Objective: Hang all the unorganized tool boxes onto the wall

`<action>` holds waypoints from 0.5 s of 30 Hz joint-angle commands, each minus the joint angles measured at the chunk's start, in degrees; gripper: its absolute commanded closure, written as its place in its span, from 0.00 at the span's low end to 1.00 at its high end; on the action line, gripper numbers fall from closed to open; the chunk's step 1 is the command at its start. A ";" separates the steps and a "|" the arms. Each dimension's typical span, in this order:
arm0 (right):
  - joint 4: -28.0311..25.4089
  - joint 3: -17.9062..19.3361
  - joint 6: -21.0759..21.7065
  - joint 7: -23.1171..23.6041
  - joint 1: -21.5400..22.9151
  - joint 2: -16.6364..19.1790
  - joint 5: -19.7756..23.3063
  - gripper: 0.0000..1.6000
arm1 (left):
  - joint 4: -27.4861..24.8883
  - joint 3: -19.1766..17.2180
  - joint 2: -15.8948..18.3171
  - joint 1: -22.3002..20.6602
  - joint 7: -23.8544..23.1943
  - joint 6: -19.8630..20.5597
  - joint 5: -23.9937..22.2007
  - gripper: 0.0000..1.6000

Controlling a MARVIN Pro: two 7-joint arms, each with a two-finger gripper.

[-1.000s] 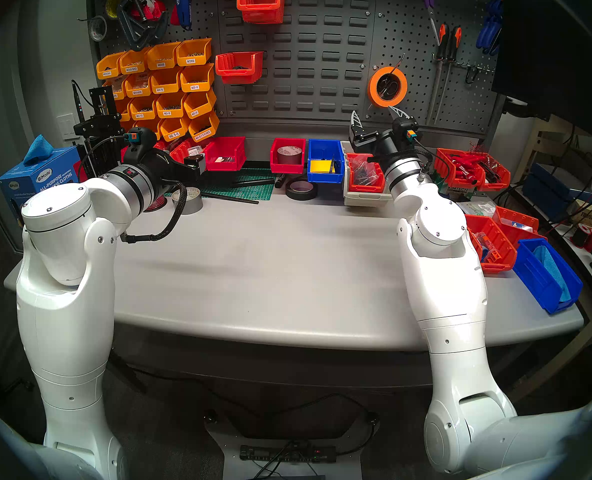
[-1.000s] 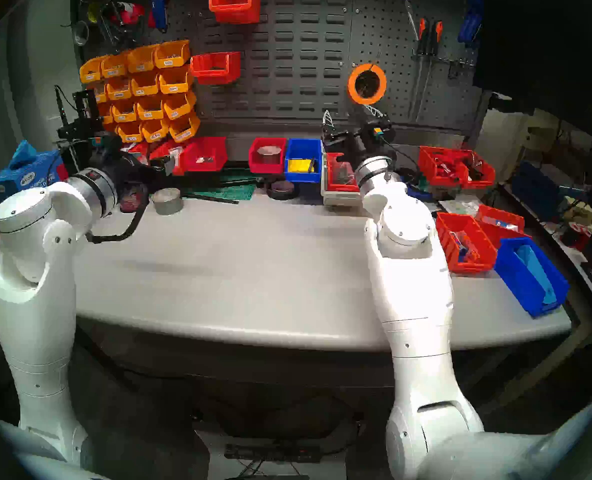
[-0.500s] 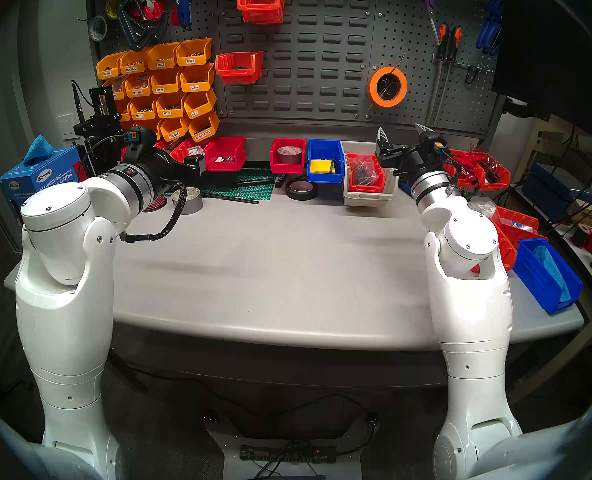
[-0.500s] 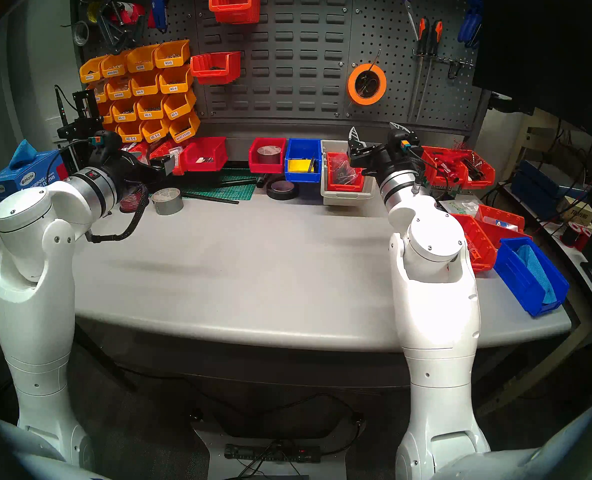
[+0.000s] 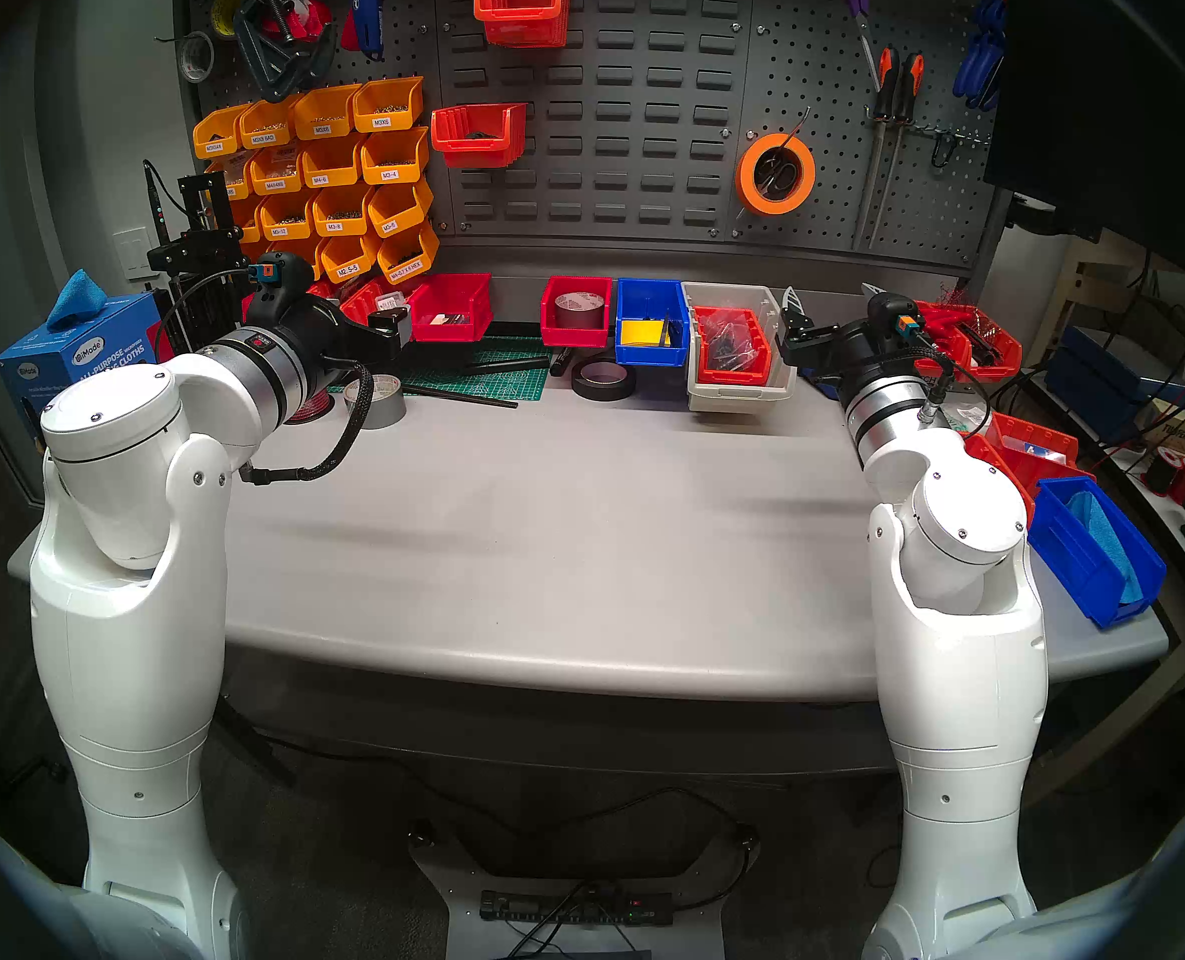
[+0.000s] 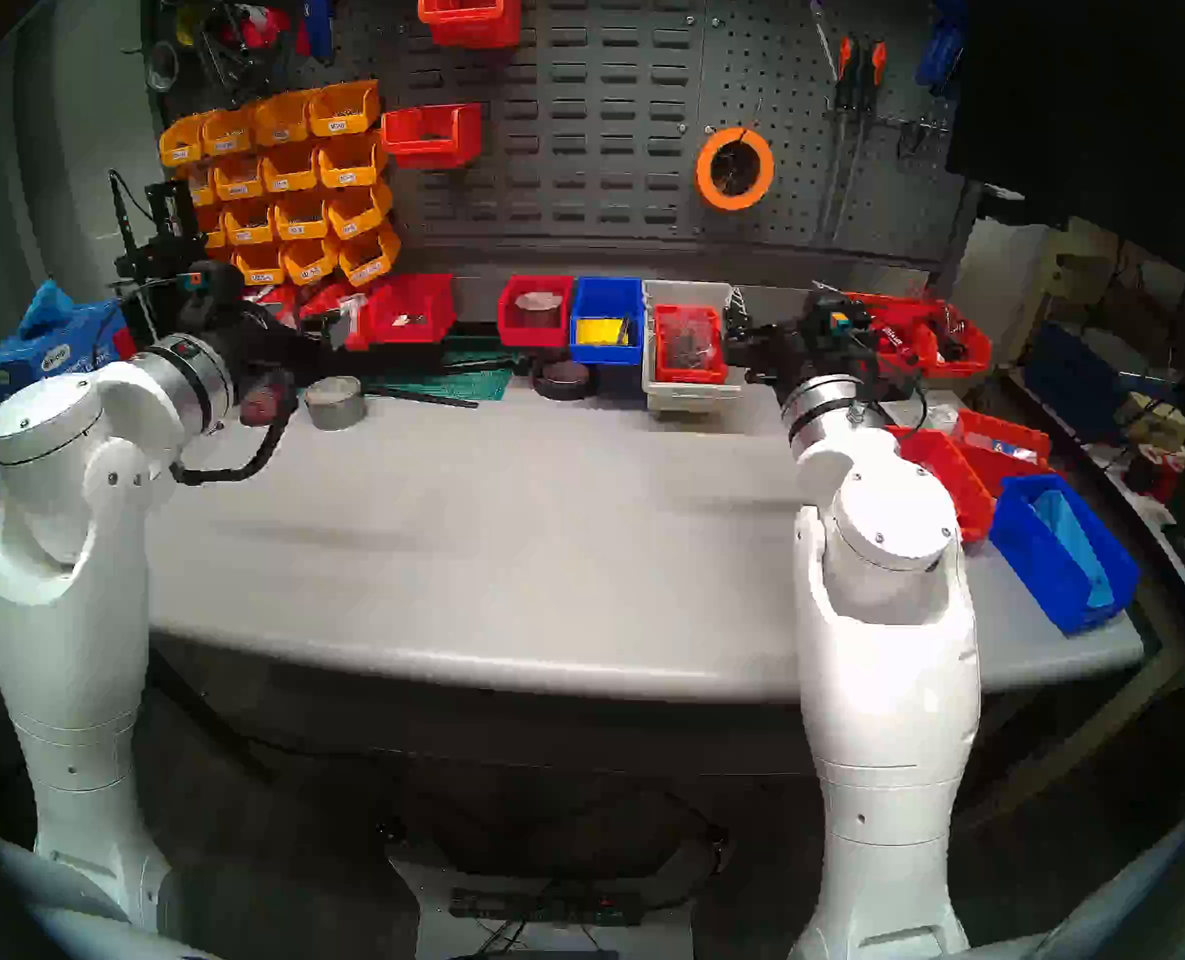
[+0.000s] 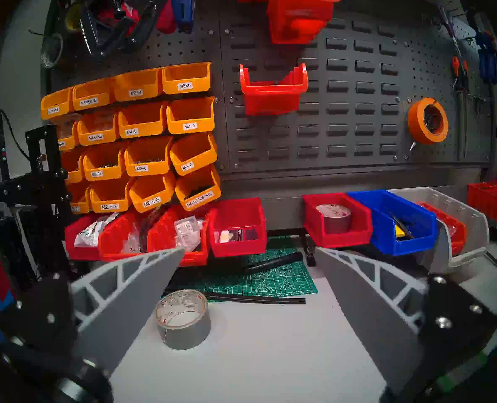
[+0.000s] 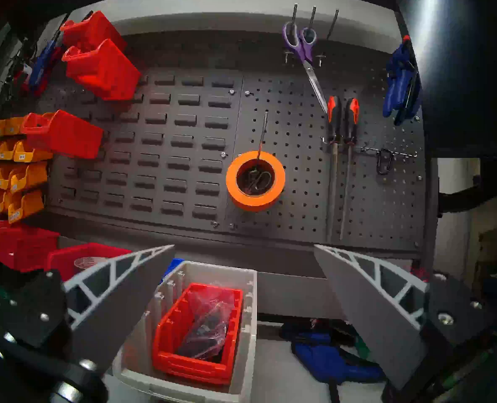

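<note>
Three orange-red tool boxes hang on the dark louvred wall [image 5: 645, 127], two high up [image 5: 522, 11] and one lower [image 5: 479, 134]. Along the table's back stand a red box [image 5: 450, 307], a red box holding a tape roll [image 5: 576, 311] and an orange-red ribbed box [image 8: 198, 329] inside a grey tray [image 5: 742, 397]. My right gripper [image 5: 832, 292] hangs open and empty just right of that tray, jaws wide in the right wrist view [image 8: 243, 246]. My left gripper [image 7: 248, 249] is open and empty above a grey tape roll [image 7: 183, 318].
Yellow-orange labelled bins [image 5: 326, 176] fill the wall's left. A blue bin [image 5: 651, 323], a black tape roll [image 5: 602, 378] and a green cutting mat [image 5: 500, 377] lie at the back. More orange-red bins [image 5: 964, 335] and a blue bin [image 5: 1088, 550] crowd the right edge.
My right arm has swung to the right and lowered, from in front of the wall to beside the grey tray. The left arm has not moved.
</note>
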 commanded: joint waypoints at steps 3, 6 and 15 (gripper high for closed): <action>-3.29 1.65 1.99 -2.84 -4.51 -1.59 -1.08 0.00 | -0.62 0.03 -0.09 -0.64 0.15 -0.48 0.03 0.00; -3.52 2.67 3.00 -3.68 -5.61 -2.24 -1.01 0.00 | -0.62 0.03 -0.06 -0.64 0.17 -0.49 0.00 0.00; -4.52 3.87 3.57 -3.97 -8.38 -1.96 -1.71 0.00 | -0.63 0.05 -0.01 -0.62 0.27 -0.53 -0.10 0.00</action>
